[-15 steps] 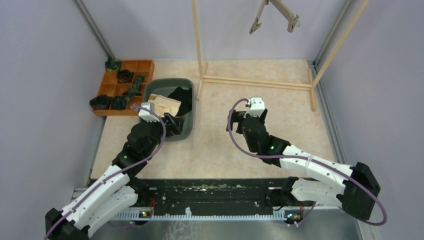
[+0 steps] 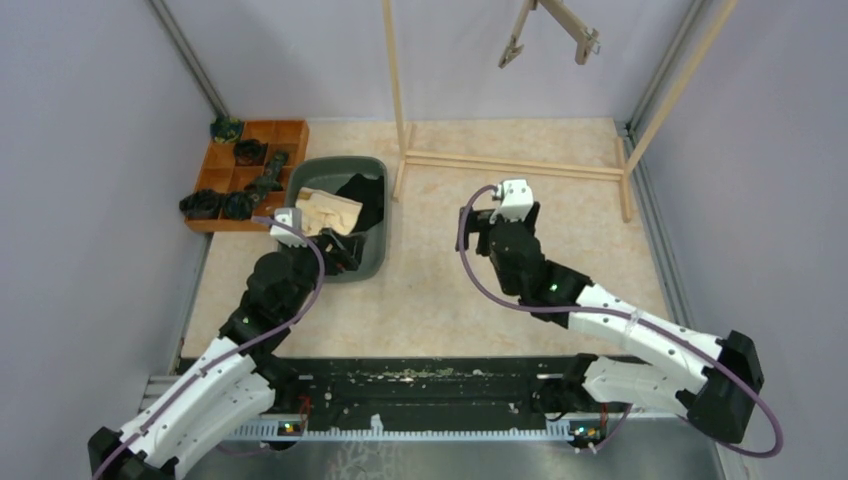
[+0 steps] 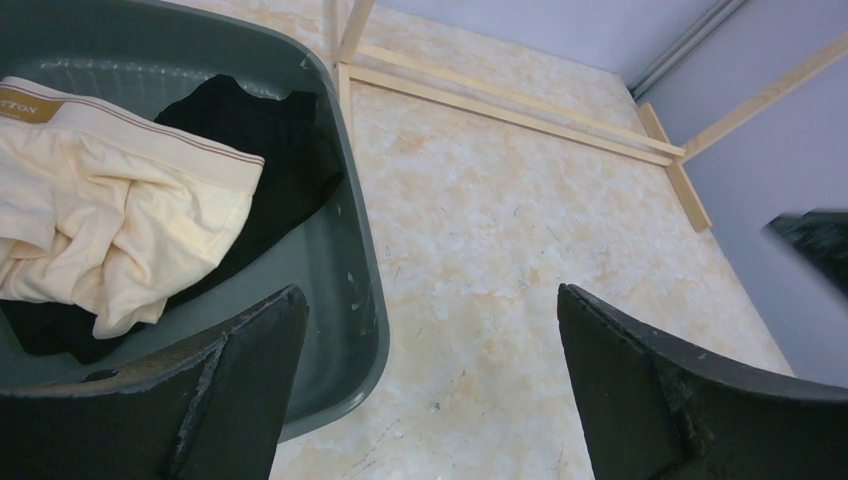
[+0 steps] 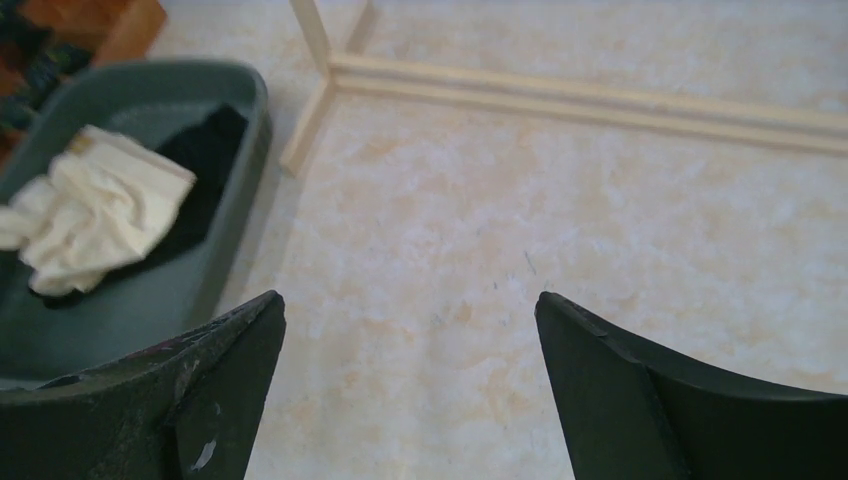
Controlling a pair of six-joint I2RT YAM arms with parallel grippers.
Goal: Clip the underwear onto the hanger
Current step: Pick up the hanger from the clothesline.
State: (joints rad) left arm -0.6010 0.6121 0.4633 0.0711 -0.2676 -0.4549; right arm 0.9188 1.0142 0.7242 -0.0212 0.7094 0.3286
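Note:
The underwear lies in a grey tub at the left: a cream-yellow pair crumpled on top of a black pair. My left gripper is open over the tub's near right corner, one finger above the tub, the other above the floor. It holds nothing. The cream pair and the black pair lie just ahead of it. My right gripper is open and empty over bare floor mid-table. The wooden hanger with clips hangs high at the back.
A wooden rack stands at the back, its base bar across the floor beyond both grippers. An orange compartment tray with dark items sits left of the tub. Grey walls close in left, right and behind.
The left arm has barely moved, the right wrist has shifted a little further back. Both grippers stay open and the underwear has not moved.

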